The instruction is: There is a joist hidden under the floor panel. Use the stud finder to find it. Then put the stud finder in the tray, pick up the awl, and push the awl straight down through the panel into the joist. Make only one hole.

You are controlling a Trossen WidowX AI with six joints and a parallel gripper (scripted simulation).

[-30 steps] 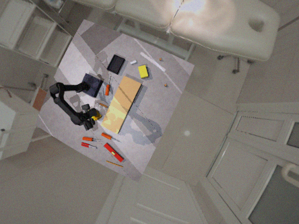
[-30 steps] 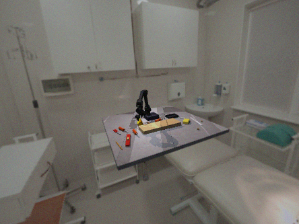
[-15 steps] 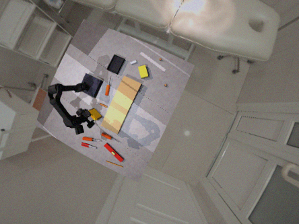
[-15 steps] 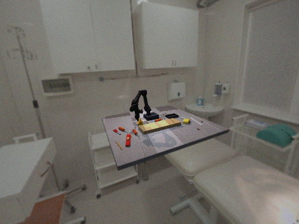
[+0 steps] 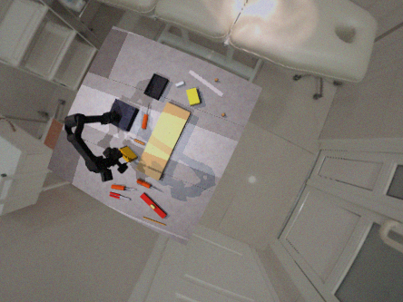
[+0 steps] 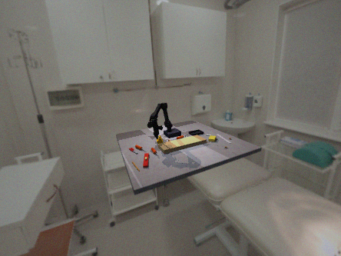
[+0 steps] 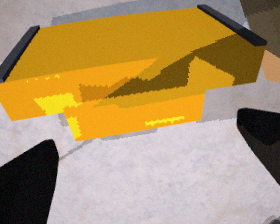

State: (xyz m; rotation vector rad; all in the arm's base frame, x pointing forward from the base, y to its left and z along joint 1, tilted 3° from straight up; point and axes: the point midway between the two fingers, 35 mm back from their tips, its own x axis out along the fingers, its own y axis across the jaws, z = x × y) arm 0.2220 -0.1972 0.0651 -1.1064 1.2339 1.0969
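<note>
The yellow-orange stud finder [image 5: 128, 154] [image 6: 160, 140] [image 7: 110, 45] lies on the table beside the near-left end of the wooden floor panel [image 5: 167, 140] [image 6: 184, 143]. My gripper [image 5: 118, 160] [image 7: 150, 132] is open and empty, close beside the stud finder; in the wrist view its fingertips stand apart below the stud finder's near edge. The black tray [image 5: 156, 86] [image 6: 196, 132] is at the back and holds nothing that I can see. Orange-handled tools [image 5: 144, 121] [image 5: 119, 188] [image 5: 143, 183] lie around the panel; I cannot tell which is the awl. The joist is hidden.
A yellow block [image 5: 192, 96] [image 6: 213, 138], a small white piece [image 5: 180, 83] and a white strip [image 5: 206, 82] lie near the tray side. A red level [image 5: 153, 206] [image 6: 146, 160], red-handled pliers [image 5: 113, 193] and a pencil [image 5: 154, 220] lie at the other end.
</note>
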